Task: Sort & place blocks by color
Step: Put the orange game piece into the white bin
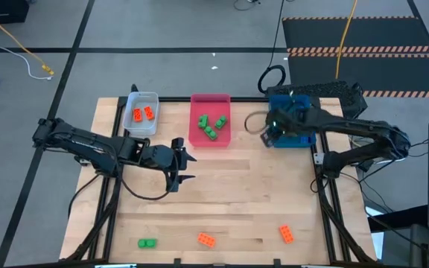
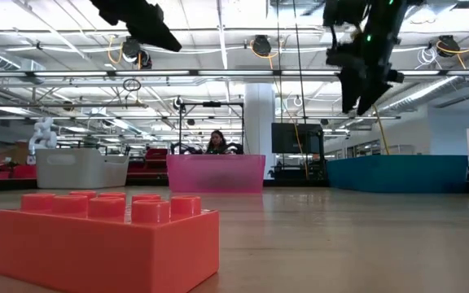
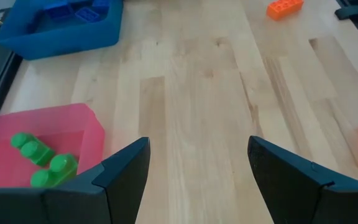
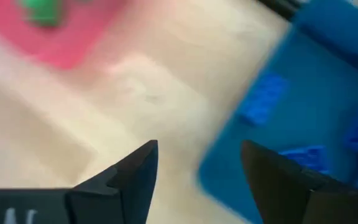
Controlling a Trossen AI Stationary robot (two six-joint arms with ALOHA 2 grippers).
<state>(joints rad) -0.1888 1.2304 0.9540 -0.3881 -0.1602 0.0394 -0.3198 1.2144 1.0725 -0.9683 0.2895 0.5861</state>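
Observation:
Orange blocks [image 1: 142,113] lie in the grey tray [image 1: 153,97], green blocks [image 1: 211,125] in the pink tray [image 1: 196,138] and blue blocks [image 4: 263,99] in the blue tray [image 1: 304,141]. A green block [image 1: 147,243] and two orange blocks [image 1: 206,239] [image 1: 286,234] lie loose near the table's front edge. My left gripper [image 1: 183,160] [image 3: 197,146] hangs open above the bare table, in front of the pink tray. My right gripper [image 1: 268,132] [image 4: 197,149] hangs open above the blue tray's left edge, with nothing between its fingers.
The three trays stand in a row along the far edge. The wood between the trays and the loose blocks is bare. In the low view one orange block [image 2: 108,240] fills the foreground. A person sits in the room behind the pink tray [image 2: 216,172].

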